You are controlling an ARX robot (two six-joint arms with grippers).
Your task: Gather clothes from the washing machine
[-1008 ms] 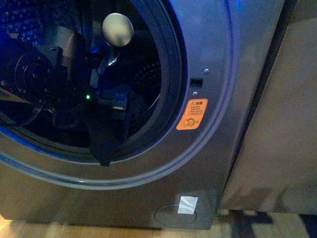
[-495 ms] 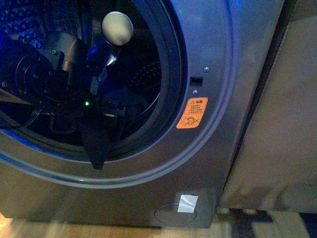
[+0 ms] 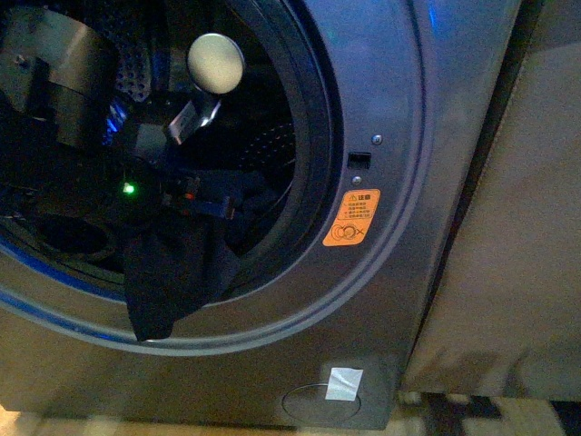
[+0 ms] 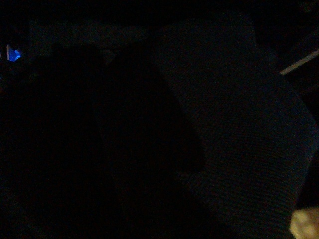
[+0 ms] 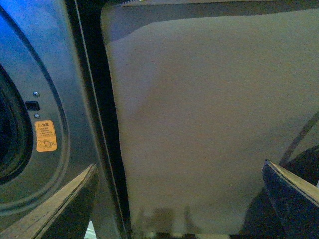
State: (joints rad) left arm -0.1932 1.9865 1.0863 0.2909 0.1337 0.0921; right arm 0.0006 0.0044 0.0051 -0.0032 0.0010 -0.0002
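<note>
- At the round mouth of the drum, the left gripper point(image 3: 207, 202) is seen closed on the top of a dark navy piece of soft fabric point(image 3: 172, 272), though its jaws are half lost in shadow.
- That fabric is draped from the gripper down over the black rubber door seal point(image 3: 313, 136) and the lower rim of the porthole, with its tip hanging outside.
- A small green light point(image 3: 128, 189) is lit on the left arm, which fills the opening and hides much of the perforated steel drum point(image 3: 268, 141).
- Above the gripper, a pale round disc point(image 3: 215, 62) is seen.
- The left wrist view is dark.
- The right gripper point(image 5: 179, 167) is held wide open and empty, outside the grey metallic front-loading washing machine point(image 3: 390, 82), facing a plain beige panel point(image 5: 209, 114) beside it.
- On the machine's front, an orange warning sticker point(image 3: 351, 218) is placed beneath a small latch slot point(image 3: 359, 159), and a white tape patch point(image 3: 343, 383) is stuck near the base.
</note>
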